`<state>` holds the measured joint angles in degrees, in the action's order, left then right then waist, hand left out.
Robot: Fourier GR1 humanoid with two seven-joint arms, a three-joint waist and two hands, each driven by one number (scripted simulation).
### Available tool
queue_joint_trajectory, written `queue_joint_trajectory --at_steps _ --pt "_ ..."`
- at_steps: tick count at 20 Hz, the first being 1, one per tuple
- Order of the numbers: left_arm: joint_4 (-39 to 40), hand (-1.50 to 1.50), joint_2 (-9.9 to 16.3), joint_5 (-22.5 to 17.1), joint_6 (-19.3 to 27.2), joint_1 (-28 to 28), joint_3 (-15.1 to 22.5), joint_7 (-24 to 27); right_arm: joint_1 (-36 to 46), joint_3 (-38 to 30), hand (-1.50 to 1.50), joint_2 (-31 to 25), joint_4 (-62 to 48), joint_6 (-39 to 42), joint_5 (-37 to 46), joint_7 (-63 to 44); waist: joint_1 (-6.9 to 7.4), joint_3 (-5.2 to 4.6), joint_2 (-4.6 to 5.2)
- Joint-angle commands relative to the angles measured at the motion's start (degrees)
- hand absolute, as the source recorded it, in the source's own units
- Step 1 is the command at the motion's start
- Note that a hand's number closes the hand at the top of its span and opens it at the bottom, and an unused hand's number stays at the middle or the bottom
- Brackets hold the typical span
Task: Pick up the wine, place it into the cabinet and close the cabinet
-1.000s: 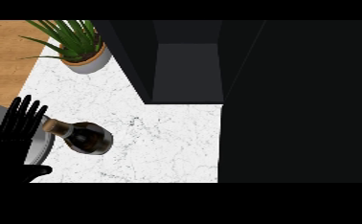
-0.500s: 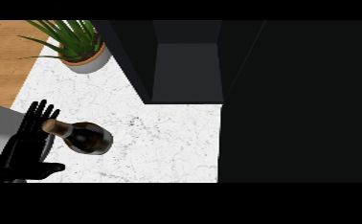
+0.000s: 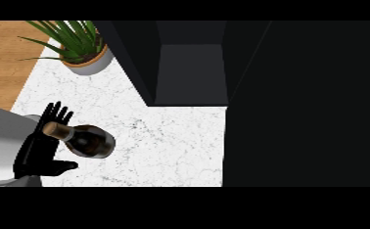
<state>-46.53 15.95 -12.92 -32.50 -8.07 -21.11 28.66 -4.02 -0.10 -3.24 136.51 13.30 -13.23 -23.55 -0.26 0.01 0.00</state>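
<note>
Your black left hand (image 3: 42, 147) is spread wide open, fingers straight, thumb sticking out, right behind the corked neck of the dark glass wine bottle (image 3: 88, 140) on the white marble counter (image 3: 166, 145), not gripping it.

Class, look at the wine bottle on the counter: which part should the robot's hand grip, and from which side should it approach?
Grip the wide dark body of the wine bottle, coming from its left, where the open left hand already stands beside it. The bottle looks upright, its corked neck tipped toward the hand, so fingers and thumb can probably wrap the body.
</note>
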Motion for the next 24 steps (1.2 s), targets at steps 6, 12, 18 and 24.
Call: queue_joint_trajectory --at_steps 6,12,18,24 --pt "11.3 -1.5 0.3 3.1 0.7 -3.3 2.3 7.9 -1.3 3.0 -1.5 1.6 2.1 -1.1 3.4 -1.5 0.06 -0.04 0.0" --pt "22.2 -1.5 -0.2 5.0 0.1 -6.4 2.4 16.7 1.3 -1.6 -1.5 -0.5 -0.8 0.4 -0.1 -0.3 -0.12 -0.08 0.13" --pt "23.2 -1.5 -1.7 2.3 -4.2 -8.0 2.1 14.8 -2.0 -0.7 -1.5 -0.1 -0.6 2.1 1.3 2.7 -0.23 -0.06 0.06" --pt "28.8 -1.5 0.8 3.7 -7.0 -8.1 2.4 19.5 0.9 -0.1 -1.5 -0.1 1.6 -0.1 0.1 -1.9 -0.53 -0.18 0.27"
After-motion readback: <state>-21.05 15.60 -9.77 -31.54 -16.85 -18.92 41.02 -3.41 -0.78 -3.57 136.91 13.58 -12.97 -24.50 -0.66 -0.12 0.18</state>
